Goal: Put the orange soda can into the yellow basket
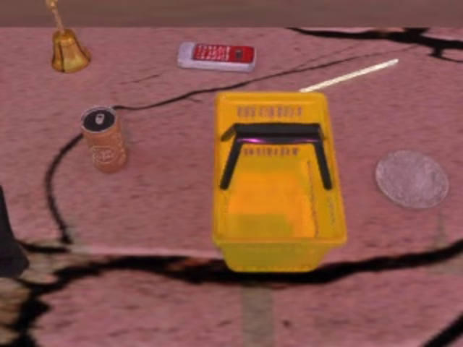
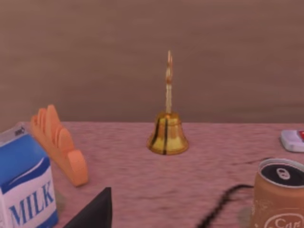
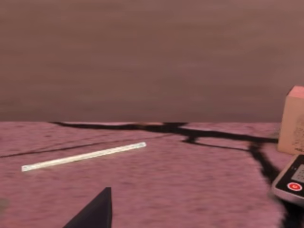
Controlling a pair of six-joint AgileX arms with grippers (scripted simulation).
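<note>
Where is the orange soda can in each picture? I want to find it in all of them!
Top view: the orange soda can stands upright on the left part of the table, left of the yellow basket.
Left wrist view: the can sits at the lower right corner, partly cut off.
Right wrist view: not in it.
Shared landmark: the golden bell, beyond the can in the top view, shows mid-picture in the left wrist view.
</note>
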